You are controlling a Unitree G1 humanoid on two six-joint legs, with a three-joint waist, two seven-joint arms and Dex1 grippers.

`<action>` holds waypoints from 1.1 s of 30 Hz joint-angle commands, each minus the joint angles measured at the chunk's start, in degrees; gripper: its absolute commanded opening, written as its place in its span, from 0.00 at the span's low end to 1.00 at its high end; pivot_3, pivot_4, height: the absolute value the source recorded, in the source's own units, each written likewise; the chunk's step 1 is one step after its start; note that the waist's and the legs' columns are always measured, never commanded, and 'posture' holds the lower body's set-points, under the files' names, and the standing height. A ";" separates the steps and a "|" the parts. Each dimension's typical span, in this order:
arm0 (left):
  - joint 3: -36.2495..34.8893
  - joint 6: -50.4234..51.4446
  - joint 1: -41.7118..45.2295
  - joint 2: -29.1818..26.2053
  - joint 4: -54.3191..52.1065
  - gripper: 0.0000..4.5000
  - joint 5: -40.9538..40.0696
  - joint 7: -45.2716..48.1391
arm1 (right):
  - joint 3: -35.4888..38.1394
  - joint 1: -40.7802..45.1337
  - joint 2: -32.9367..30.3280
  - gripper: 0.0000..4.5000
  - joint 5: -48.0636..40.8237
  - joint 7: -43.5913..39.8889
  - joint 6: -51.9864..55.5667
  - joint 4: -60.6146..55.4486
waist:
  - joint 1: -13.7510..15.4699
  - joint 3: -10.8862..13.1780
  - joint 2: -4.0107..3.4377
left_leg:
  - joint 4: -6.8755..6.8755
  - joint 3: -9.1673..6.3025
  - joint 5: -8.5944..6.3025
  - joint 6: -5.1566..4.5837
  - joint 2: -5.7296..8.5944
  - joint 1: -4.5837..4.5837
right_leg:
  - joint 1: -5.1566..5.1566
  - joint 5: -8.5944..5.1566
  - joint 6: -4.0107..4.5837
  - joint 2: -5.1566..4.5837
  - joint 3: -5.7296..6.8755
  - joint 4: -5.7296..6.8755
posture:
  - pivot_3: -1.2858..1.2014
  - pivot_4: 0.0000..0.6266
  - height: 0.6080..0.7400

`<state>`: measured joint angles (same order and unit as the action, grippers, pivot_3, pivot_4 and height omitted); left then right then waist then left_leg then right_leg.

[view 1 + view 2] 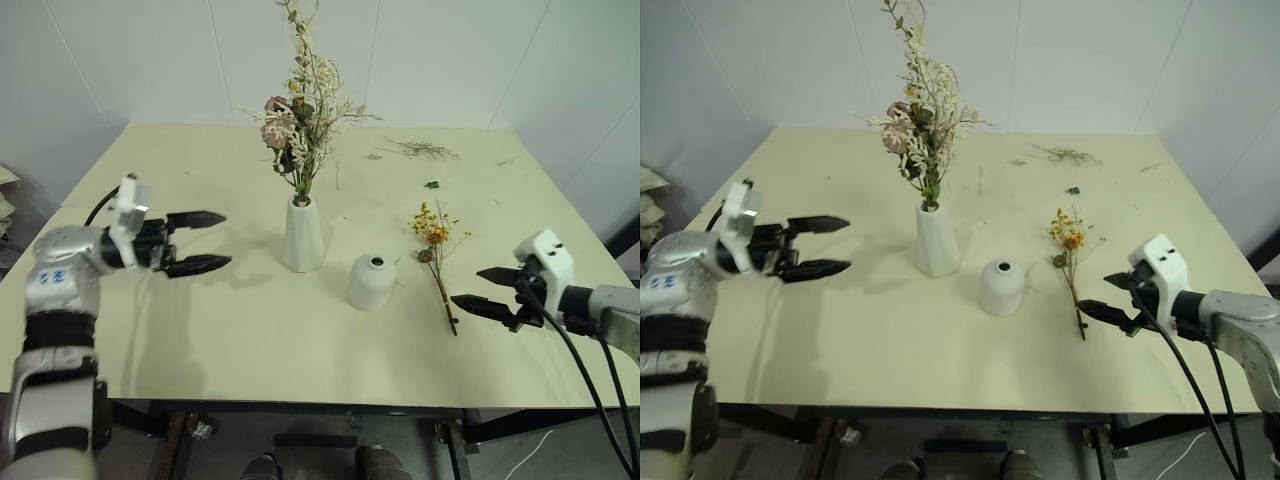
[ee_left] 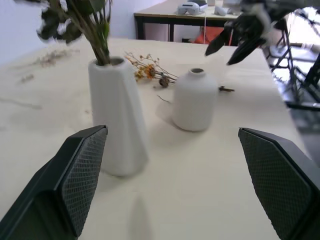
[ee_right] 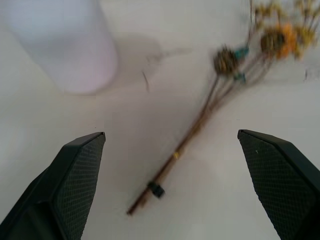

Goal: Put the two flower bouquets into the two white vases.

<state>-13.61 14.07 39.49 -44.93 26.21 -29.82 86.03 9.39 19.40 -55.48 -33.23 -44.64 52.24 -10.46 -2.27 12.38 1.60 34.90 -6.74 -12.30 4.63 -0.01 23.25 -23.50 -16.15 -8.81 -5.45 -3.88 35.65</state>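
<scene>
The larger bouquet point(image 1: 298, 110) of pink blooms and white sprigs stands upright in the tall tapered white vase point(image 1: 303, 236) at the table's middle. Just right of it sits the short round white vase point(image 1: 372, 281), nothing in its hole. The thin yellow-orange bouquet point(image 1: 437, 255) lies flat on the table to the right of that vase, stem toward the front edge. My left gripper point(image 1: 203, 242) hovers open left of the tall vase, pointing at it, holding nothing. My right gripper point(image 1: 478, 288) is open just right of the stem's near end point(image 3: 165, 180), which lies just ahead of its fingers point(image 3: 75, 180).
Loose dried twigs point(image 1: 420, 150) and small bits lie at the far right of the cream table point(image 1: 200, 340). A second table with gear point(image 2: 200, 10) stands beyond in the left wrist view. A white wall closes the back.
</scene>
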 commanded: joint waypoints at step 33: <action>-14.37 3.78 -7.65 -8.18 -15.59 1.00 -16.25 0.56 | -14.37 22.25 10.48 0.31 14.70 10.94 18.80 16.46 | -0.12 -0.01 0.01 | -0.29 0.04 -0.01 0.00 -0.01 -0.02 | -0.07 -0.08 0.17 0.00 0.02 -0.14 | 0.52 0.24 1.00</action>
<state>-27.79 18.07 31.15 -51.92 10.06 -45.91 85.92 -5.85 42.00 -45.21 -19.00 -34.30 70.07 6.77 -2.39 12.37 1.61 34.59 -6.70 -12.31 4.62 -0.02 23.22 -23.57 -16.22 -8.66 -5.45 -3.86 35.50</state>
